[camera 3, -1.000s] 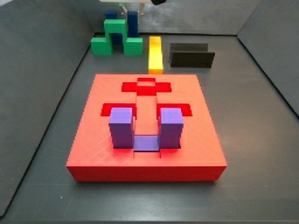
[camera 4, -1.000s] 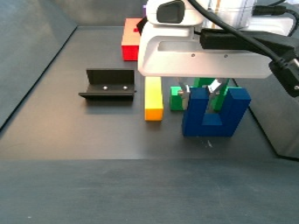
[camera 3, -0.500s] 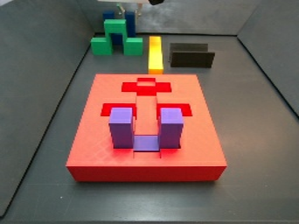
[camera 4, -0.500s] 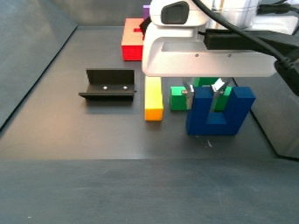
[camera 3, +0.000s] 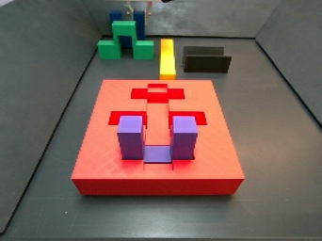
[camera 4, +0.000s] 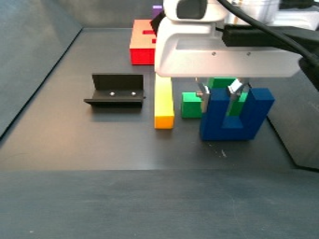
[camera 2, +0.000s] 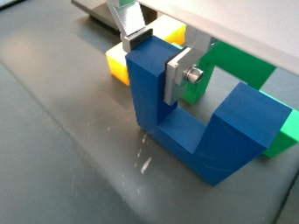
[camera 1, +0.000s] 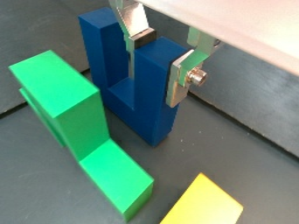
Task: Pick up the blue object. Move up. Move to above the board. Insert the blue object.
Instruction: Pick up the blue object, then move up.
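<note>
The blue object [camera 4: 234,119] is a navy U-shaped block standing upright at the far end of the floor, next to the green stepped block [camera 4: 189,103]. My gripper [camera 4: 227,93] is shut on one of its prongs. In both wrist views the silver fingers [camera 1: 184,72] [camera 2: 179,75] press the two sides of that prong [camera 1: 131,87] [camera 2: 158,105]. In a side view the blue object [camera 3: 120,19] is mostly hidden behind the green block, with the gripper [camera 3: 141,8] above it. The red board [camera 3: 113,165] lies in the middle of the floor, far from the gripper.
A purple U-shaped block [camera 3: 157,136] sits in the board's recess. A yellow bar [camera 4: 163,103] lies beside the green block [camera 3: 123,40], and the dark fixture [camera 4: 115,91] stands beyond it. Grey walls enclose the floor.
The gripper has risen a little, and the blue object has moved up slightly with it. Nothing else has moved.
</note>
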